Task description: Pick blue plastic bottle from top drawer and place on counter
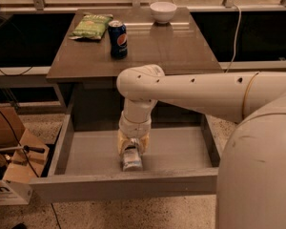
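Reaching into the top drawer (86, 187), the tool (131, 148) pinches the blue plastic bottle (132, 162). Probably light, slick, crushable; grip mid-body.

The only mark I could read was the Pepsi logo on the can (117, 38) on the surface (171, 51). The label of the blue plastic bottle (132, 162), clasped by my gripper (132, 150) in the top drawer (176, 149), was illegible.

This was likely an office break area: a green snack bag (91, 26), dark blue soda can (117, 39) and white bowl (163, 11) sat on the glossy brown counter (181, 51); the tool (132, 149) gripped a small clear plastic bottle (132, 160) in the grey drawer (181, 149).
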### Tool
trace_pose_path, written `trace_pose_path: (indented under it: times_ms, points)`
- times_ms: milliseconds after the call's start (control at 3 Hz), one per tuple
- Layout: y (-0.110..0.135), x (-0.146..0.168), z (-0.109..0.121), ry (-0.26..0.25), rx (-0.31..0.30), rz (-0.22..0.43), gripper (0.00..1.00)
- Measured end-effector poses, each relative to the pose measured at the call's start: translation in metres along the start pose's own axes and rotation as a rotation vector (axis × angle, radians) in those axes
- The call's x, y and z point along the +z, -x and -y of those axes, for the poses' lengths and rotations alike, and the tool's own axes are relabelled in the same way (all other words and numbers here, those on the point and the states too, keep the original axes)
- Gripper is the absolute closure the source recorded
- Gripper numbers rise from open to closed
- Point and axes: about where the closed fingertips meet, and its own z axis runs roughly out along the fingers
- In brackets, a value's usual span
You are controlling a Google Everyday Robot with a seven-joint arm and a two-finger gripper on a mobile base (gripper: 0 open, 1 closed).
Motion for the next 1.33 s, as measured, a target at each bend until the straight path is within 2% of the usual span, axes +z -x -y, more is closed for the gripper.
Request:
trace_pose_path:
  times_ms: [333,667,1000,1333]
  points:
    - [0.007,-0.019,0.006,-0.014,-0.013,0.054,0.89]
    - [0.008,-0.017,0.008,0.018,-0.016,0.063,1.00]
    - [0.019,-0.048,0.001,0.168,-0.038,0.164,1.00]
    - [0.016,-0.114,0.035,0.297,-0.075,0.295,1.00]
